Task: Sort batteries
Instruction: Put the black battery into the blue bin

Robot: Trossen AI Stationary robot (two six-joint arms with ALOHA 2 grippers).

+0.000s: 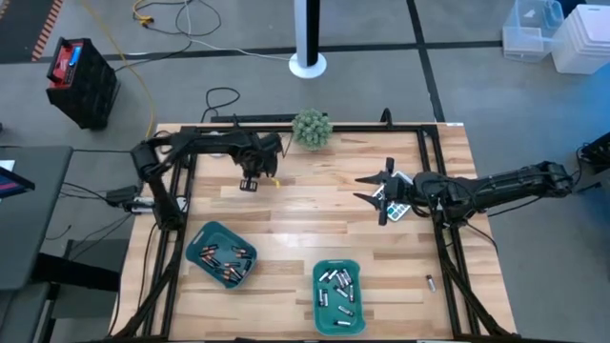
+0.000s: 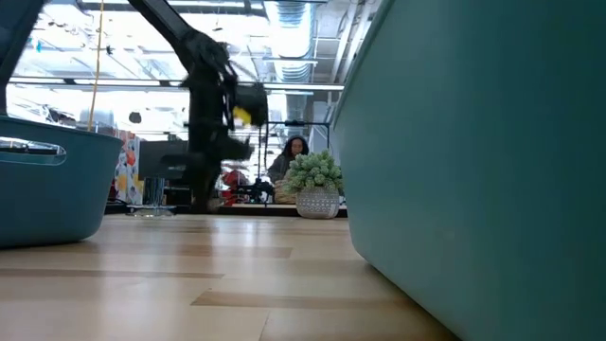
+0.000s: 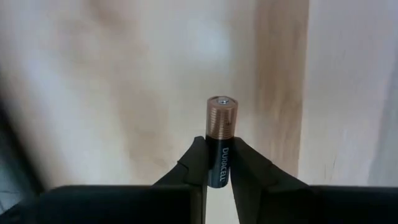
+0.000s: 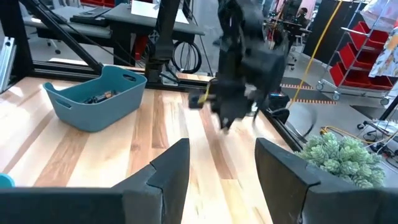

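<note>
**Left gripper pinching a dark battery at the far side of the table**

The pale slatted wooden table (image 1: 315, 214) carries two teal plastic trays: the left teal tray (image 1: 197, 243) holds dark, coppery-ended cells, and the nearer teal tray (image 1: 355, 319) holds silvery-white ones. The right gripper (image 1: 381, 191) waits over the table's right part with its fingers spread, nothing between them.

The left gripper (image 1: 250, 183) sits low at the table's far left side, its two fingers pinching the dark lower body of a black cylindrical battery with a copper-coloured top (image 3: 220, 140).

To do this step well, the grip should stay firm and centred on the cell. The lift should go straight up before swinging toward the tray of dark cells, so that the battery does not twist out.

In the left wrist view the battery's long axis runs in line with the fingers. Its coppery end points away from the gripper.
</note>
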